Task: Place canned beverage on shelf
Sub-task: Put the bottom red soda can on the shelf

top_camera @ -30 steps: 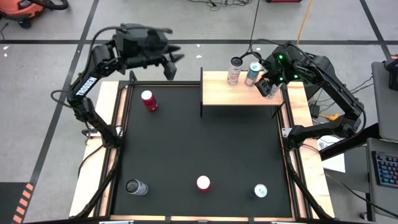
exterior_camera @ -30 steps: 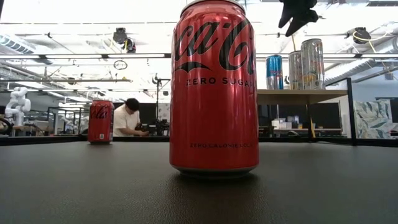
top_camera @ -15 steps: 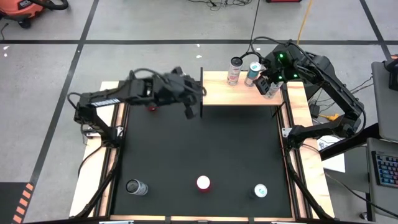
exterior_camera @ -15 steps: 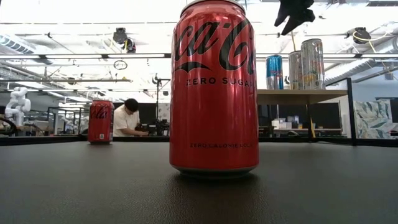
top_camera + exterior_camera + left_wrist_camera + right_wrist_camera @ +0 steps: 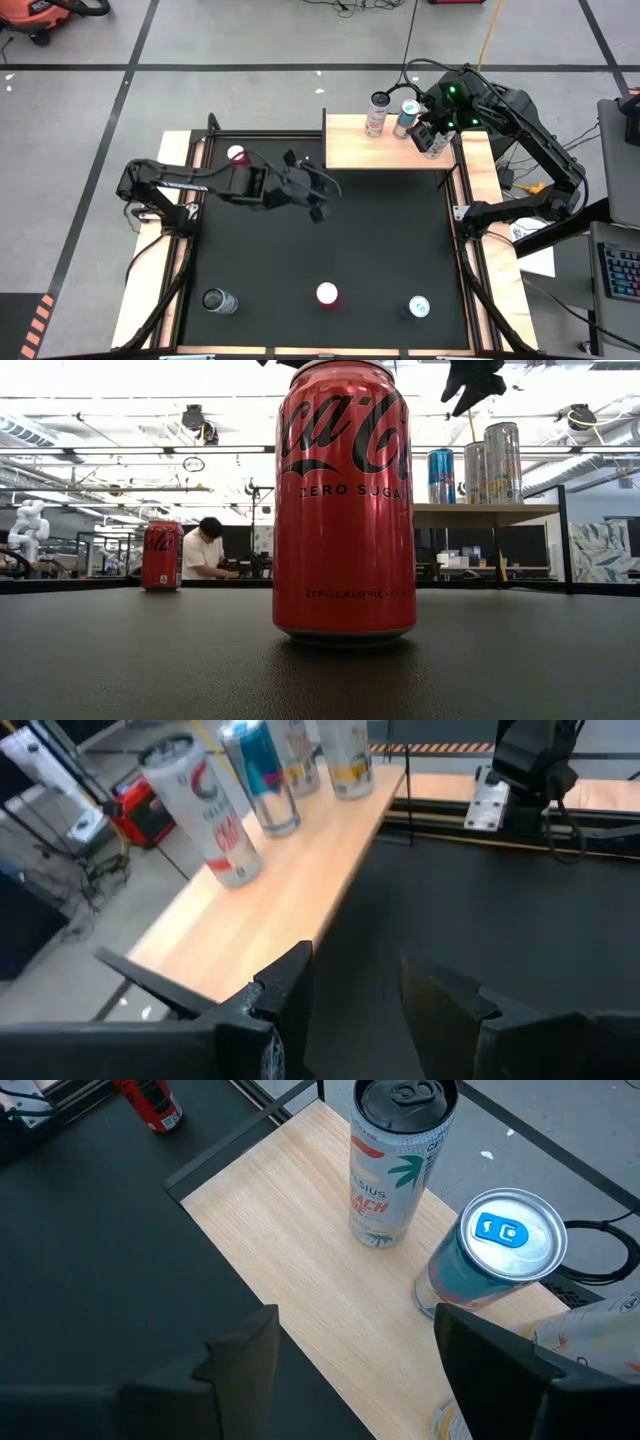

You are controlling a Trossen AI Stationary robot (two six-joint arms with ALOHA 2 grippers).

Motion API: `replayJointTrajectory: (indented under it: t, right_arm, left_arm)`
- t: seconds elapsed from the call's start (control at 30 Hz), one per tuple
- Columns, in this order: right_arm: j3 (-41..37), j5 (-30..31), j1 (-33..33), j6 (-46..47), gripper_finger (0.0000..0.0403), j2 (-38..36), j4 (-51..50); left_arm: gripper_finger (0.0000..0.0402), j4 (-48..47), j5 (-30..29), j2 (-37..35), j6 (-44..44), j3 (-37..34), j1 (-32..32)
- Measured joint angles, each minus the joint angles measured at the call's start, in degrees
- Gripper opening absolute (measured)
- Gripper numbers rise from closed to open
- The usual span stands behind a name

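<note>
Here the left gripper (image 5: pixel 318 200), fingers apart and empty, hovers mid-table; the right gripper (image 5: pixel 432 140), fingers apart, waits over the pale-wood board shelf (image 5: pixel 385 152). The red cola can (image 5: pixel 327 294) stands near the table's front edge. Descending with fingers together could topple it.

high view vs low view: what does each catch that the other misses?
Only high: the left end effector over mid-table, plus a silver can and a teal-top can near the front edge. Only low: a person in the room behind. Both: the right end effector, shelf cans, near red can, far red can.
</note>
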Motion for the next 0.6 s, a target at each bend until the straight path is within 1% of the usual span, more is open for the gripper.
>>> replayJointTrajectory:
  t: [0.1,0.27,0.43,0.53,0.6]
  right_arm:
    - [0.0,0.0,0.0,0.0,0.0251,0.0,0.0]
    - [0.0,0.0,0.0,0.0,0.0251,0.0,0.0]
    - [0.0,0.0,0.0,0.0,0.0251,0.0,0.0]
    - [0.0,0.0,0.0,0.0,0.0251,0.0,0.0]
    - [0.0,0.0,0.0,0.0,0.0251,0.0,0.0]
  left_arm:
    - [0.0152,0.8,-3.1,0.0,-4.0,-2.4,-1.7]
    - [0.0152,0.6,-15.4,0.0,-13.3,-8.1,-6.1]
    - [0.0152,2.7,-24.3,0.0,-20.5,-13.6,-11.4]
    - [0.0152,3.1,-27.4,0.0,-24.8,-16.3,-13.6]
    - [0.0152,3.1,-27.3,-0.1,-27.1,-18.0,-14.7]
